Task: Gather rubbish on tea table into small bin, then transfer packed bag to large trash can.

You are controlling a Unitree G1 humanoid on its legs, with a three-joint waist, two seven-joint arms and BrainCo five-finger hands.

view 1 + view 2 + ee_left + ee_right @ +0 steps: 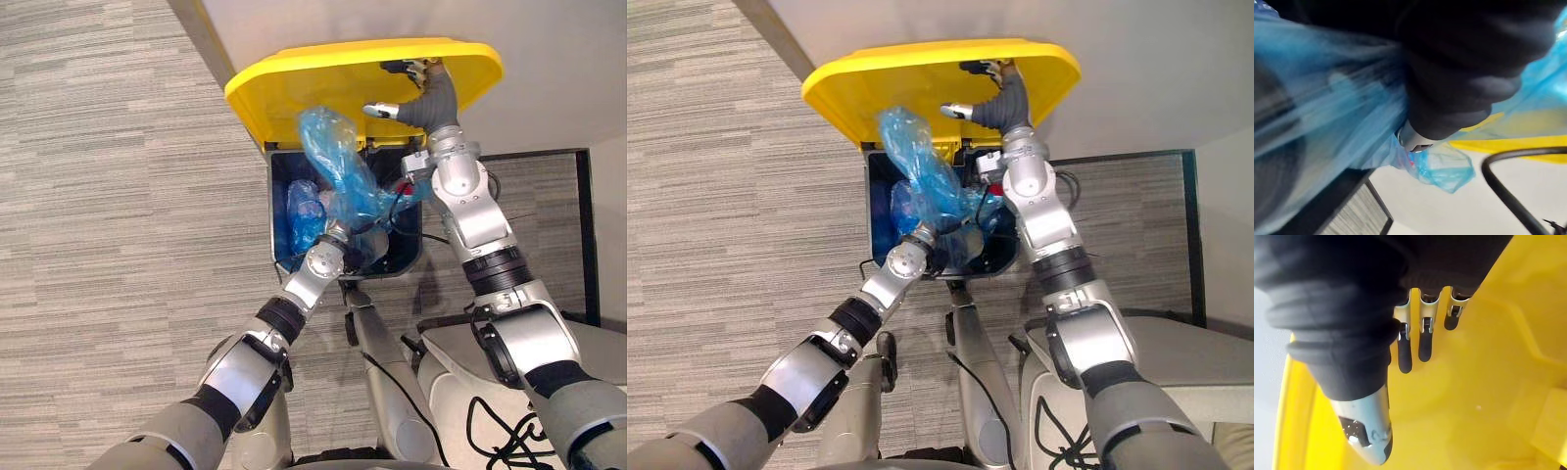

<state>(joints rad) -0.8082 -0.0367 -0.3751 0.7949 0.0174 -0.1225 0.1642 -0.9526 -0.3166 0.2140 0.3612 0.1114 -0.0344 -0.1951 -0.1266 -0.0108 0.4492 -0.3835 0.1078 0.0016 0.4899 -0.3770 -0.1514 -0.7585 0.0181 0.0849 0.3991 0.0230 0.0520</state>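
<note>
The right hand, fingers straight, is propping the lid above the trash can so the left hand, fingers clutching the blue bag, is clear to drop it inside.

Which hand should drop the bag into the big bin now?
Left. The left hand holds the blue bag over the open trash can; the right hand is busy propping up the yellow lid.

From where I stand, no lettering, label, number or sign can be read: nothing legible on the yellow lid, on the blue bag, or on the dark bin beneath.
</note>
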